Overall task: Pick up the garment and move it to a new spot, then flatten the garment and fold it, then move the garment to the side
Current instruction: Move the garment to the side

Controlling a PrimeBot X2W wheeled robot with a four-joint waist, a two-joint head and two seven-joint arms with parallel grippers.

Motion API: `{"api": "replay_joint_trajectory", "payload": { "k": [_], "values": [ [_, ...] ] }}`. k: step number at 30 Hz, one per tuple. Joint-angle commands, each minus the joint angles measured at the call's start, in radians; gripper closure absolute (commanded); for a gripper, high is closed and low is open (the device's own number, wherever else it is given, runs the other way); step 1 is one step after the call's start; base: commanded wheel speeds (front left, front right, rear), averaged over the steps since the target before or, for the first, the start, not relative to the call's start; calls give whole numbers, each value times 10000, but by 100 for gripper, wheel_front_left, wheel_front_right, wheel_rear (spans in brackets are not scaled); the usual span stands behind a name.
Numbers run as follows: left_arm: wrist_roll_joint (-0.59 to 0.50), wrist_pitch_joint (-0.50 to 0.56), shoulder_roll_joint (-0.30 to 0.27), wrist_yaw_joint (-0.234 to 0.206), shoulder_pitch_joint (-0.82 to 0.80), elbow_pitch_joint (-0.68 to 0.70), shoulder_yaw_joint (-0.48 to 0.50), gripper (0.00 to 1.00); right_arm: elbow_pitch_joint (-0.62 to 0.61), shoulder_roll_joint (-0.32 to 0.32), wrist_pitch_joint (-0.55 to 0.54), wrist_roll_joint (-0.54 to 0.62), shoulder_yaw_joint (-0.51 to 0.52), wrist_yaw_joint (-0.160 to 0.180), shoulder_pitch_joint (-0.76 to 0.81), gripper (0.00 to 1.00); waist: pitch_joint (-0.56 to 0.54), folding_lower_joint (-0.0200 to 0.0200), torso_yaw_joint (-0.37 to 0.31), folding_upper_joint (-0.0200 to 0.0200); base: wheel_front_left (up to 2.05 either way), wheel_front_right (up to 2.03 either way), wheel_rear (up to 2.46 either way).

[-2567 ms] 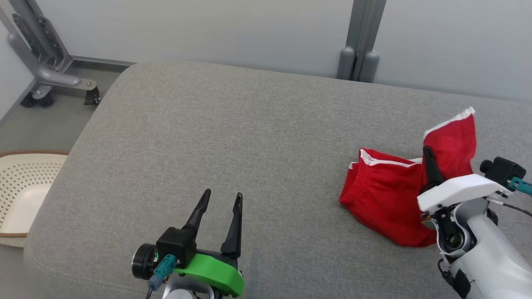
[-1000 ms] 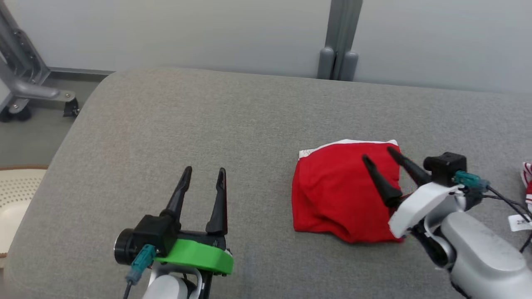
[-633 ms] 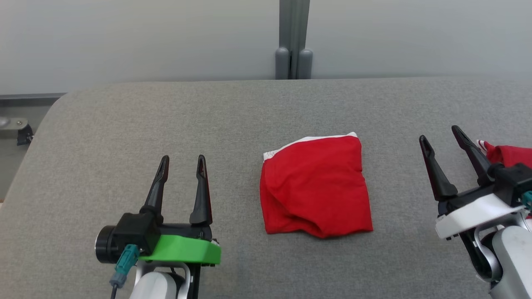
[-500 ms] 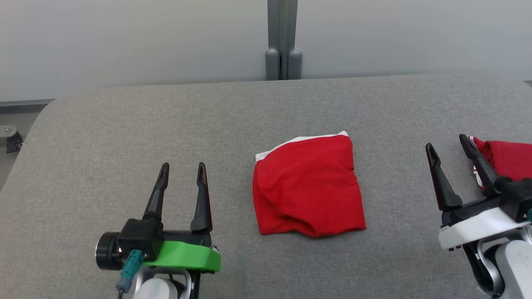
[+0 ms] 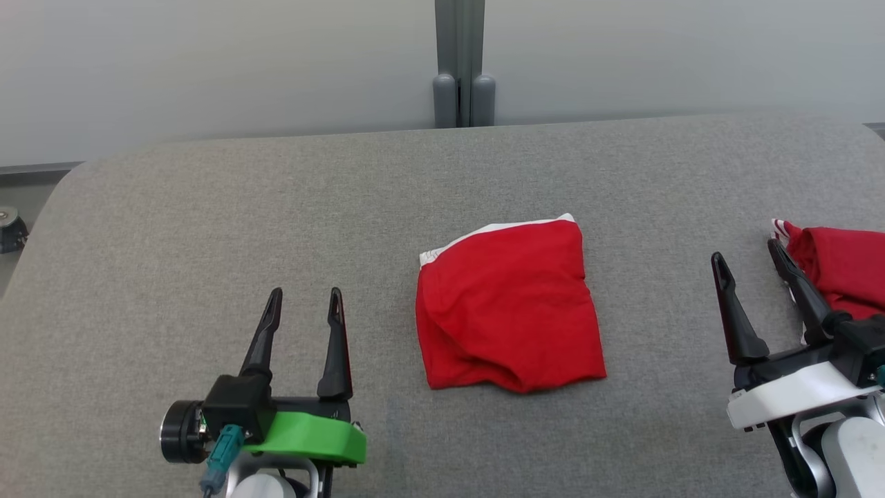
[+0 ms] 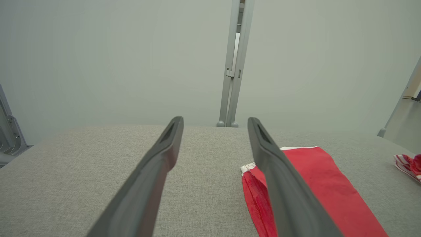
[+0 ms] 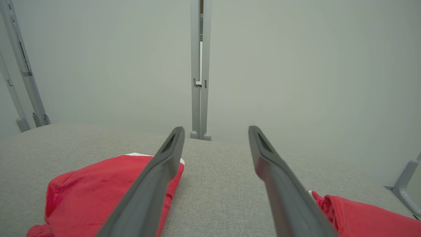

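Note:
The garment (image 5: 510, 308) is red with a white trim edge and lies folded into a compact square on the middle of the grey cushioned surface (image 5: 276, 207). It also shows in the left wrist view (image 6: 315, 177) and the right wrist view (image 7: 95, 194). My left gripper (image 5: 304, 301) stands open at the lower left, well to the left of the garment, with nothing between its fingers. My right gripper (image 5: 747, 252) stands open at the lower right, to the right of the garment, empty.
A second red piece of cloth (image 5: 840, 266) with white stripes lies at the right edge of the surface, just behind my right fingertip. A grey post (image 5: 456, 62) stands against the pale wall behind. A caster (image 5: 7, 225) shows at the far left.
The right gripper let go of the garment after laying it folded and drew back to the right. The head camera swung right, so the garment now sits mid-picture.

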State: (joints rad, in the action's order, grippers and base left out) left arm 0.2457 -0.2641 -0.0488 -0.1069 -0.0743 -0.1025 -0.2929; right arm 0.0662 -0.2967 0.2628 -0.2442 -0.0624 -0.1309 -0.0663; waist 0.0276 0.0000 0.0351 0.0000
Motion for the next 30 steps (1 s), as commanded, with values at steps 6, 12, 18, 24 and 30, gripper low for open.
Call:
{"api": "replay_joint_trajectory", "payload": {
  "k": [6, 12, 18, 24, 30],
  "values": [
    [98, -1, -40, -46, -325, -44, -297, 0, 626, -160, 26, -305, -357, 3, -137, 0, 455, 0, 325, 0, 0, 0, 0],
    [230, -1, -41, -162, -696, -135, -970, 0, 1963, -469, -383, -1456, -1628, 3, -913, 0, 1159, 0, 846, 0, 0, 0, 0],
    [368, -1, -40, -374, -1035, -137, -1601, 0, 3099, -561, -1211, -3382, -2554, 3, -1875, 0, 1708, 0, 1473, 0, 0, 0, 0],
    [472, -1, -40, -506, -1281, -181, -2108, 0, 3643, -901, -2154, -5551, -3135, 2, -2659, 0, 2125, 0, 1983, 0, 0, 0, 0],
    [532, -1, -40, -634, -1335, -117, -2249, 0, 4265, -1221, -2458, -6223, -3788, 2, -3160, 0, 2225, 0, 2234, 0, 0, 0, 0]
  ]
}}
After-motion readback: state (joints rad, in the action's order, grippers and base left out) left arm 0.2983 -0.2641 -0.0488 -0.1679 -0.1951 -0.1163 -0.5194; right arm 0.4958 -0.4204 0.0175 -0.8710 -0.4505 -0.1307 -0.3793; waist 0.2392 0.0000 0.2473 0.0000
